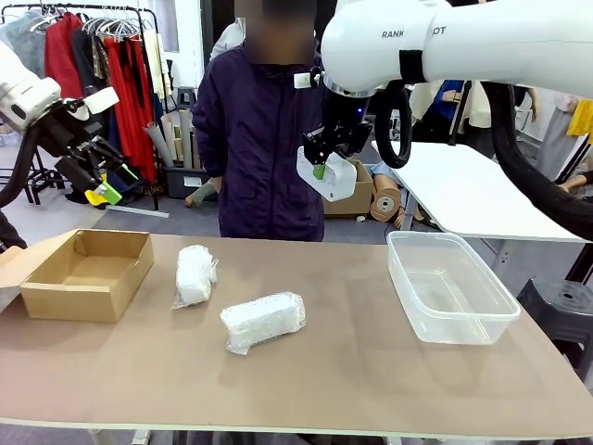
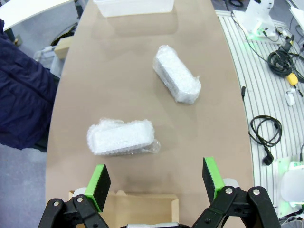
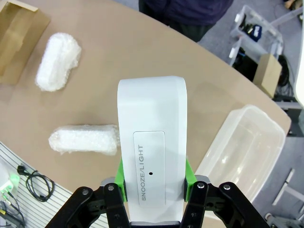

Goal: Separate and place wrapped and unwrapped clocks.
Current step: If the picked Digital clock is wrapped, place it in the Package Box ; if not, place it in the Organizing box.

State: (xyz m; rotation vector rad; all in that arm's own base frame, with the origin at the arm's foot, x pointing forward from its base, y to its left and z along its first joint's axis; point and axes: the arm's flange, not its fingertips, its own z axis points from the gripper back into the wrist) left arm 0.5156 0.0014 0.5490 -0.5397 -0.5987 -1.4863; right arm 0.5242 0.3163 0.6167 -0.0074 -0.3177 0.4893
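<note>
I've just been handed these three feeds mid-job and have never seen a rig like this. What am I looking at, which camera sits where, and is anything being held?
You are looking at two white robot arms working at a brown table, with a person standing at the far side. The wide picture comes from a fixed camera between the arms. The other two come from a camera on each wrist, looking along that gripper's own fingers. On the table lie two bubble-wrapped clocks, the far bundle and the near bundle. A cardboard box stands at the robot's left and a clear plastic tub at its right. The right gripper is shut on a bare white clock marked SNOOZE/LIGHT, held in the air. The left gripper is open and holds nothing.
</note>
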